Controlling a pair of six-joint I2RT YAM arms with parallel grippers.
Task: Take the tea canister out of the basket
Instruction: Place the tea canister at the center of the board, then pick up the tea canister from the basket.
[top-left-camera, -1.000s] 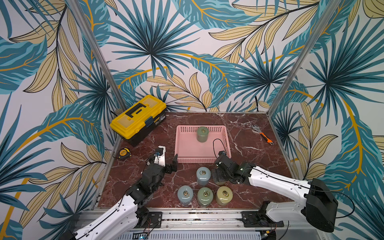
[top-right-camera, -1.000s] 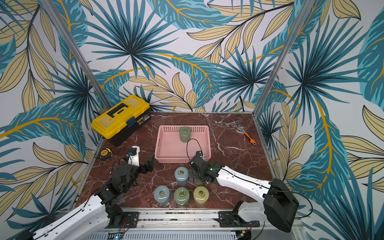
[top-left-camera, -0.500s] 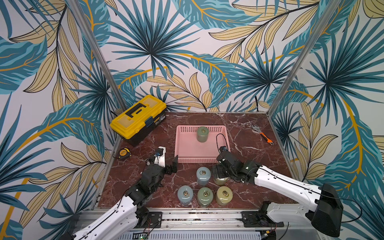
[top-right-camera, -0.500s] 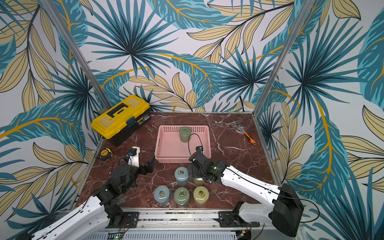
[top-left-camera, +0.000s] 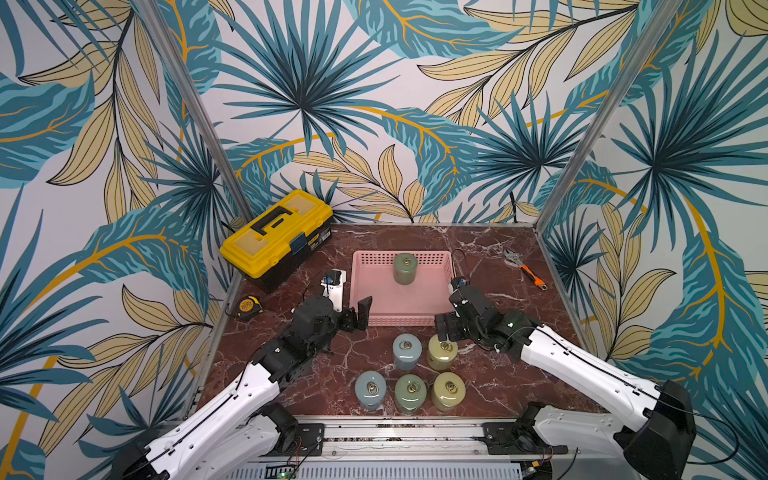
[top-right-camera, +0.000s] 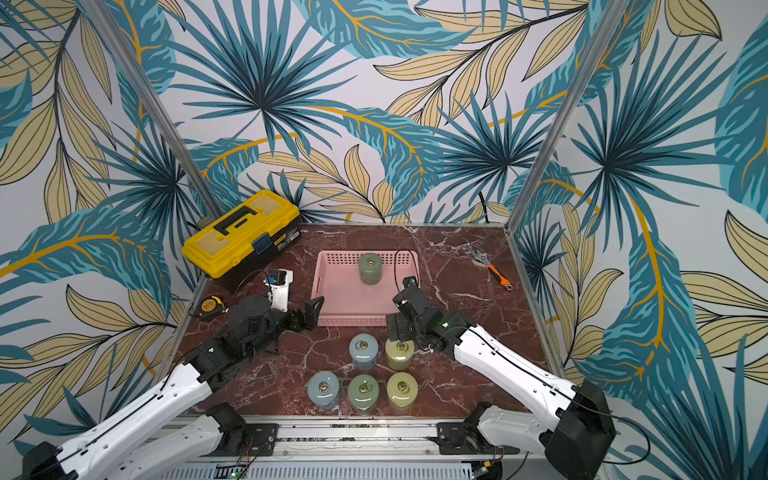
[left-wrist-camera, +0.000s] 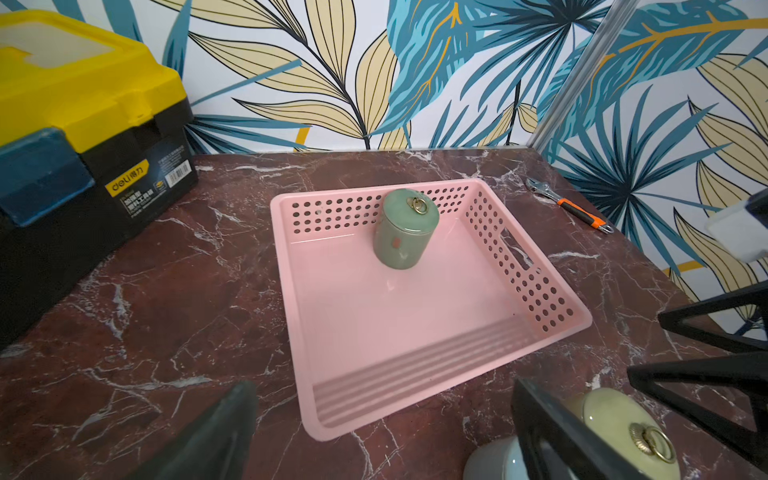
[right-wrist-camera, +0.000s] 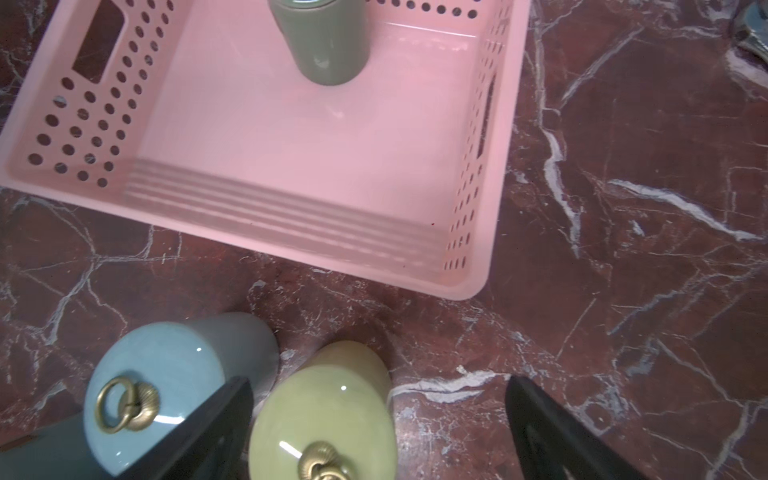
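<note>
The pink basket (top-left-camera: 399, 305) (top-right-camera: 353, 299) lies mid-table and holds one green tea canister (top-left-camera: 405, 268) (top-right-camera: 370, 268), upright against its far wall, also in the left wrist view (left-wrist-camera: 405, 230) and the right wrist view (right-wrist-camera: 322, 41). My left gripper (top-left-camera: 360, 313) (left-wrist-camera: 382, 440) is open at the basket's near left corner, holding nothing. My right gripper (top-left-camera: 446, 334) (right-wrist-camera: 380, 436) is open just above a yellow canister (top-left-camera: 442, 352) (right-wrist-camera: 324, 415) that stands on the table in front of the basket; its fingers do not touch it.
Several canisters stand in front of the basket: a blue one (top-left-camera: 407, 351) beside the yellow one, and a front row of blue (top-left-camera: 370, 390), green (top-left-camera: 410, 392) and yellow (top-left-camera: 449, 390). Yellow toolbox (top-left-camera: 276, 232) at back left, tape measure (top-left-camera: 248, 306) at left, wrench (top-left-camera: 524, 270) at right.
My right gripper has drawn up and back from the yellow canister next to the blue one, which now shows in full. The left arm has moved forward and right, to the basket's near left corner.
</note>
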